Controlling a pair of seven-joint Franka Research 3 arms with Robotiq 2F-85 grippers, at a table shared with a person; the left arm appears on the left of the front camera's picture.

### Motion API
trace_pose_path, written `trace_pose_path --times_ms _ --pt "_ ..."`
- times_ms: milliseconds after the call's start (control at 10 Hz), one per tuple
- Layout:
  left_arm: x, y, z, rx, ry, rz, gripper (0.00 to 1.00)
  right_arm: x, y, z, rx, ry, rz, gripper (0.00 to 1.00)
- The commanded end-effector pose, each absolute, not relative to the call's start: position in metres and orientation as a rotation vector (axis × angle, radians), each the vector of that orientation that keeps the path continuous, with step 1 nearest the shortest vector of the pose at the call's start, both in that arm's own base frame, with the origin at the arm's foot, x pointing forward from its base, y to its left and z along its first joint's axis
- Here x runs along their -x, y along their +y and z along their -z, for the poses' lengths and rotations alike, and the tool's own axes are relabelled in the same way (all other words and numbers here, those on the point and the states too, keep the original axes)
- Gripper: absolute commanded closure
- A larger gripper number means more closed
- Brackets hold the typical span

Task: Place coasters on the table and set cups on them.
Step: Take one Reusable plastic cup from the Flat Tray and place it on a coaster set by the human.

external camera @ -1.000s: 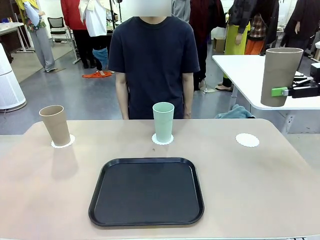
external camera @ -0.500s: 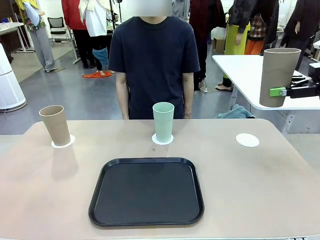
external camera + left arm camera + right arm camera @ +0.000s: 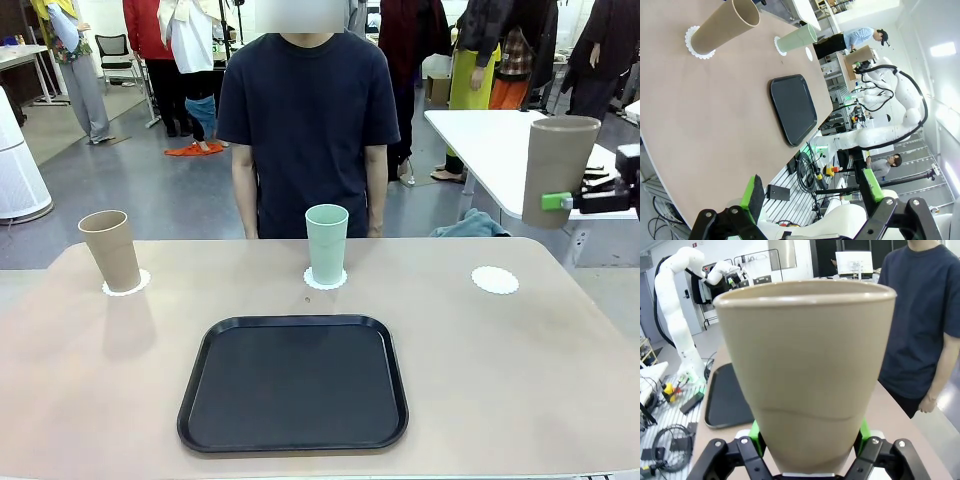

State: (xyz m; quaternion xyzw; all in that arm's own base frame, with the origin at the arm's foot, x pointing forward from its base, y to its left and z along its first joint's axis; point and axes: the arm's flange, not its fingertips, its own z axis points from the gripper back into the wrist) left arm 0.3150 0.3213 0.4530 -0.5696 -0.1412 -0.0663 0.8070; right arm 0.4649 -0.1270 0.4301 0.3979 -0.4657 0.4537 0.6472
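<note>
High at the right, my right gripper (image 3: 556,201) is shut on a tan cup (image 3: 558,170), held in the air above and to the right of a bare white coaster (image 3: 495,280) on the beige table (image 3: 520,390). The right wrist view has that cup (image 3: 807,375) clamped between the green pads (image 3: 756,432). A second tan cup (image 3: 110,250) stands on a coaster (image 3: 127,284) at far left. The mint cup (image 3: 326,243) stands on a coaster (image 3: 325,280) at the far middle. My left gripper (image 3: 812,192) is open and empty, raised by the left side of the table.
A black tray (image 3: 293,382) lies in the near middle of the table, with nothing on it. A person in a dark shirt (image 3: 305,120) stands at the far edge behind the mint cup. A white table (image 3: 480,150) stands behind on the right.
The held tan cup has come down a little with my right gripper and tilts slightly. Nothing on the table has moved.
</note>
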Motion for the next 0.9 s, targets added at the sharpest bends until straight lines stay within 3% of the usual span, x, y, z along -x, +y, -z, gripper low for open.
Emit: trace_pose_path --times_ms 0,400,800 --pt "-0.313 0.322 -0.456 1.224 -0.305 0.145 0.00 -0.494 -0.157 -0.398 -0.957 -1.099 -1.106 0.19" --pt "-0.313 0.322 -0.456 1.224 -0.305 0.145 0.00 -0.505 -0.156 -0.332 -1.042 -1.173 -1.155 0.19" --pt "-0.313 0.322 -0.456 1.224 -0.305 0.145 0.00 -0.531 -0.131 -0.307 -0.899 -1.156 -0.960 0.19"
